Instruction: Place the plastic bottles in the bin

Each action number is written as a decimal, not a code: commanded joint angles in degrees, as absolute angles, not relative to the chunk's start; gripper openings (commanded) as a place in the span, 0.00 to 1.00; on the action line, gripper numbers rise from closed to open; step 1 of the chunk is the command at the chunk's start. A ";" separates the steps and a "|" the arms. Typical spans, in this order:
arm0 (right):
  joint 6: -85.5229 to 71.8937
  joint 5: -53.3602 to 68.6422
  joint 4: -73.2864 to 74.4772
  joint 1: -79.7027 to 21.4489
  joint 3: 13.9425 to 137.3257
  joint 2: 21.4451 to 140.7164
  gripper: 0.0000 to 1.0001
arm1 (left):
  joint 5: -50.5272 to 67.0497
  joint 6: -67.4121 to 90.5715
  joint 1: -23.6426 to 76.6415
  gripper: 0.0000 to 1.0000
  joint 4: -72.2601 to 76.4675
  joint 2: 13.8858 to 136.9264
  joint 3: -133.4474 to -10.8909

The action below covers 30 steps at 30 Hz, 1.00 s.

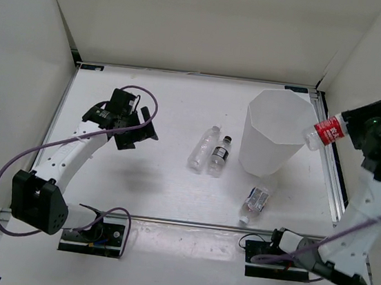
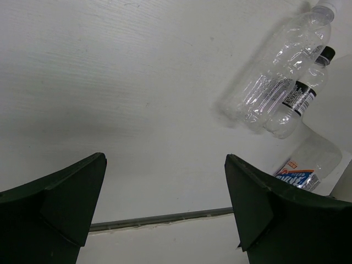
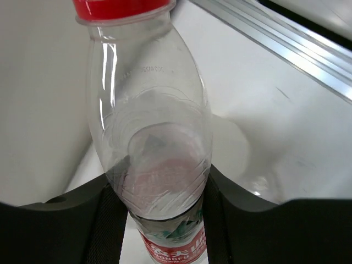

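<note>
The right tool [image 3: 162,203] is clamped on the red-labelled bottle [image 1: 325,131], whose bottom end is at the bin's [image 1: 265,155] right rim. The left tool [image 2: 165,165] is spread wide and empty. The white-capped bottle [image 1: 204,146], black-capped bottle [image 1: 220,154] and blue-labelled bottle [image 1: 256,199] lie on the worktop [image 1: 136,191] beside the bin.

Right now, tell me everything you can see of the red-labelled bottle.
The red-labelled bottle is small, clear plastic with a red cap, apparently empty. The right gripper clamps its body near the label, holding it tilted in the air, bottom end toward the right rim of the bin. Nothing else visibly touches it.
</note>
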<state>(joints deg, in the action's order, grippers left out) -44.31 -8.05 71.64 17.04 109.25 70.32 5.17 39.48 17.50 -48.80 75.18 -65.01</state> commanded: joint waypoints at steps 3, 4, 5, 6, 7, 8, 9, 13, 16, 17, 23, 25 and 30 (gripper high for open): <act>-37.72 -3.74 60.73 9.16 112.22 72.56 0.30 | 7.29 39.64 17.84 1.00 -47.20 75.94 -63.81; -35.44 -6.82 61.43 7.31 113.54 74.34 0.30 | 7.29 39.64 18.45 1.00 -47.20 75.94 -63.81; -35.42 -10.07 62.04 4.16 115.29 75.83 0.30 | 7.29 39.64 18.46 1.00 -47.20 76.46 -63.81; -34.81 -12.54 61.44 2.91 115.31 77.42 0.30 | 7.29 39.64 18.46 1.00 -47.20 76.46 -63.81; -34.28 -14.22 60.39 1.77 114.18 77.43 0.30 | 7.29 39.64 18.46 1.00 -47.20 76.46 -64.42; -33.15 -17.20 58.99 -0.77 112.43 77.43 0.33 | 7.29 39.03 18.46 1.00 -47.20 76.46 -64.42; -33.13 -18.44 56.10 -1.92 108.24 76.91 0.55 | 6.77 39.02 18.46 1.00 -47.20 75.94 -65.03; -31.29 -21.09 55.71 -5.01 104.06 77.60 0.77 | 6.15 38.50 18.46 1.00 -47.72 75.94 -65.57; -31.29 -20.14 61.50 -5.01 112.57 78.93 1.00 | 5.54 38.50 18.46 1.00 -48.25 75.41 -66.09; -32.33 -20.13 62.83 -5.01 115.55 78.93 1.00 | 4.84 38.50 18.46 1.00 -48.25 74.89 -66.09; -53.29 -25.41 71.44 -3.17 102.34 63.95 1.00 | 3.69 38.50 18.46 1.00 -49.48 73.83 -65.48; -54.05 -22.60 69.10 -2.64 90.69 58.65 1.00 | 3.69 38.50 18.46 1.00 -49.48 73.83 -65.48; -56.08 -14.60 67.59 -2.64 72.18 46.95 0.98 | 3.69 38.50 18.46 1.00 -49.48 72.77 -63.73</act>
